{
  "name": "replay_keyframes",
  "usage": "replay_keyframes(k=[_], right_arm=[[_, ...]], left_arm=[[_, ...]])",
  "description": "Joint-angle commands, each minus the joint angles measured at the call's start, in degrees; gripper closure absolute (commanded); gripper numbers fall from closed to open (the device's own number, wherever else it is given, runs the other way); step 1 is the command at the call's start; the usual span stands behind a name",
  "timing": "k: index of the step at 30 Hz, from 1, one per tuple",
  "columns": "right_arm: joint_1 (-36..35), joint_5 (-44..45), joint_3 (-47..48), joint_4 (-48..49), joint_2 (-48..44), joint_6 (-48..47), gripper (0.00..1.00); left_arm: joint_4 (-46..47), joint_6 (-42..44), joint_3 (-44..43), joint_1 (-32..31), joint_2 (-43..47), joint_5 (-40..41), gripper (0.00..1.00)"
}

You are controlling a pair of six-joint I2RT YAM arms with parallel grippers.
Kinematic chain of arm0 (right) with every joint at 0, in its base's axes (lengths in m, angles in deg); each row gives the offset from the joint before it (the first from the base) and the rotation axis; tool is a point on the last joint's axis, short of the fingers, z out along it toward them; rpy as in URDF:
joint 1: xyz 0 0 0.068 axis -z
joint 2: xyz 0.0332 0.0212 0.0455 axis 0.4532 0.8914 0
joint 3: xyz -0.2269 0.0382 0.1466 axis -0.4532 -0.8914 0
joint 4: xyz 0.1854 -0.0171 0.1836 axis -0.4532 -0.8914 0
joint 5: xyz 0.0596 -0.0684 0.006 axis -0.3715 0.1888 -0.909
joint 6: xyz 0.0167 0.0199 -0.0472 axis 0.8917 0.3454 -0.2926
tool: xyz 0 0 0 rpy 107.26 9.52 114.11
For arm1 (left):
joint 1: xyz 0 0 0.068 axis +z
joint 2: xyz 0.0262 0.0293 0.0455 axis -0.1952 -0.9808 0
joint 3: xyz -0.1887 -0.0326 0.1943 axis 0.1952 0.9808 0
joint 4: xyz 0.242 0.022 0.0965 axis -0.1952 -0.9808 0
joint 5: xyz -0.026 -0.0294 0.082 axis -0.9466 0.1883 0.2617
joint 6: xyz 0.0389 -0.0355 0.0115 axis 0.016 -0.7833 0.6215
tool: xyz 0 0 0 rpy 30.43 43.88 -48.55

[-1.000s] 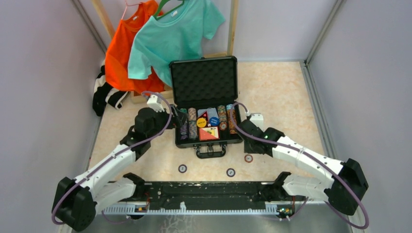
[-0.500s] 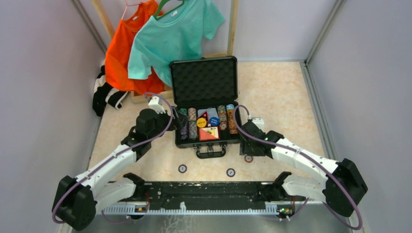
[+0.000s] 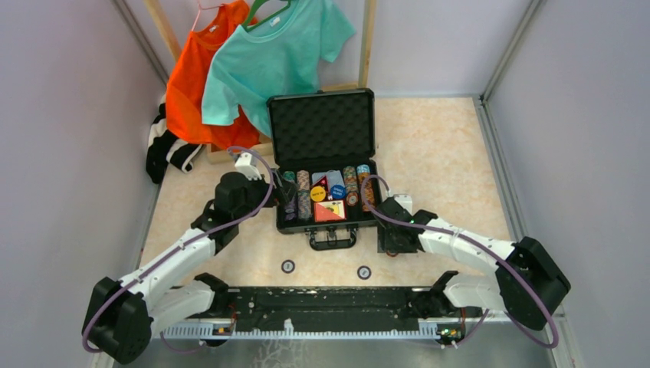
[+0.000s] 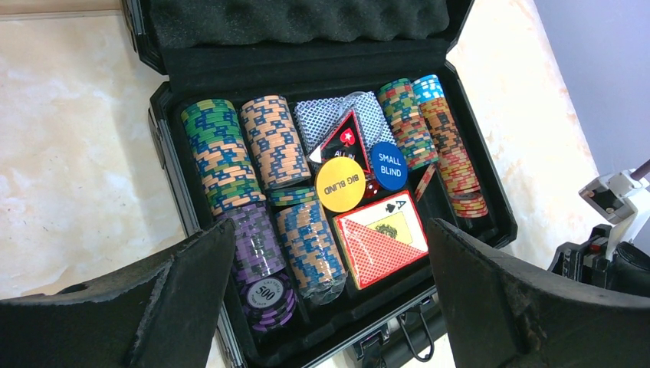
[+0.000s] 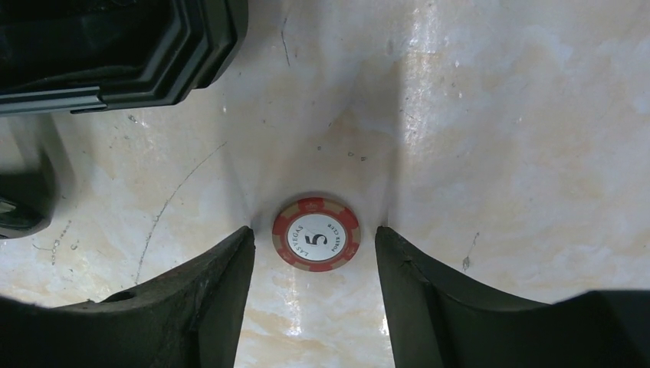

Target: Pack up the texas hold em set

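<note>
Between the spread fingers of the right pincer (image 5: pixel 313 231), touching neither, a red chip (image 5: pixel 316 234) lies flat on the worktop (image 5: pixel 498 115) near the briefcase (image 5: pixel 115 61) corner. It reads "LAS VEGAS" and "5". The left pincer (image 4: pixel 329 224), spread wide, hovers over the open briefcase, where a yellow button (image 4: pixel 340 184) reads "BIG BLIND", a blue button (image 4: pixel 389 165) "SMALL BLIND" and a purple chip (image 4: pixel 267 292) "500".

Red chip (image 5: pixel 316 234) "5"; purple chip (image 4: pixel 268 294) "500"
</note>
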Motion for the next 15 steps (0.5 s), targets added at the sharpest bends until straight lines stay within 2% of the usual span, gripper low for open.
replay_keyframes(k=[1, 15], right_arm=[[0.31, -0.08, -0.42, 3.14, 1.08, -0.03, 0.41], [-0.27, 1.35, -0.21, 1.9, 1.92, -0.6, 0.51]], left_arm=[[1.13, 0.92, 0.47, -0.44, -0.35, -0.84, 0.01], [1.14, 1.16, 0.64, -0.39, 0.24, -1.13, 0.01]])
